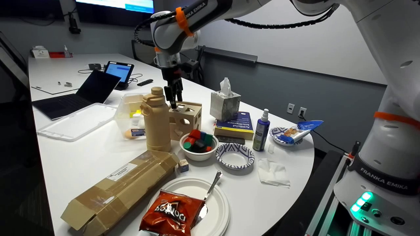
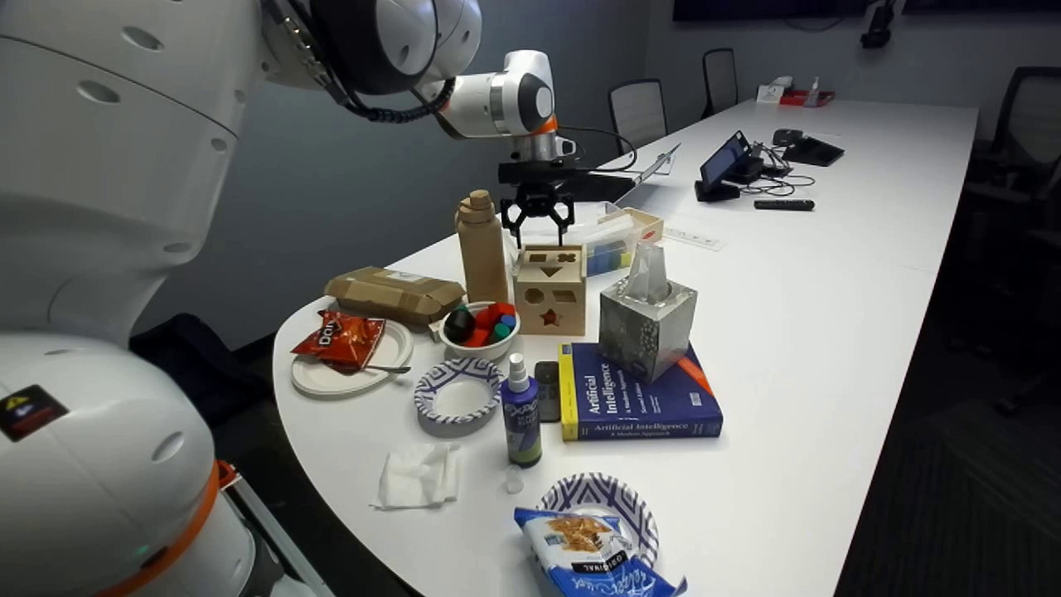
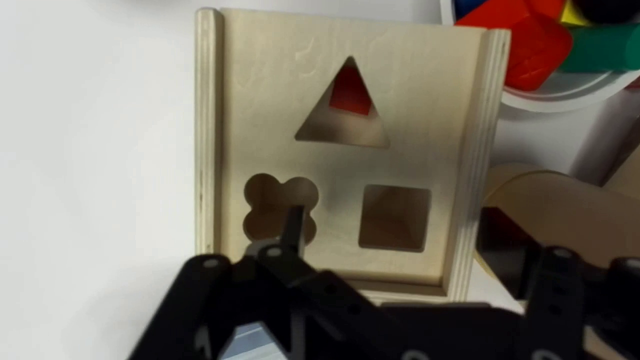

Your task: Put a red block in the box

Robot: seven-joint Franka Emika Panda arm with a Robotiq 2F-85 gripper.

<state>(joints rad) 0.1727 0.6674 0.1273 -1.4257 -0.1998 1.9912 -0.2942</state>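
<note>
The pale wooden box (image 1: 175, 118) stands with cut-out holes in its faces; it also shows in an exterior view (image 2: 549, 297) and from above in the wrist view (image 3: 270, 157). In the wrist view a red block (image 3: 351, 92) is visible inside, through the triangular hole. My gripper (image 2: 540, 245) is above the box's top; in the wrist view the gripper (image 3: 392, 220) has its fingers wide apart with nothing between them. One fingertip overlaps the clover hole. Whether it touches the box I cannot tell. More red blocks (image 3: 537, 50) lie in the white bowl (image 1: 198, 156) beside the box.
A tall tan bottle (image 1: 157, 126) stands close beside the box. A clear plastic bin (image 1: 122, 119) is behind the bottle. A tissue box (image 2: 647, 323) sits on a blue book (image 2: 646, 406). A tan carton (image 1: 121, 193), bowls and a plate lie nearer the robot base.
</note>
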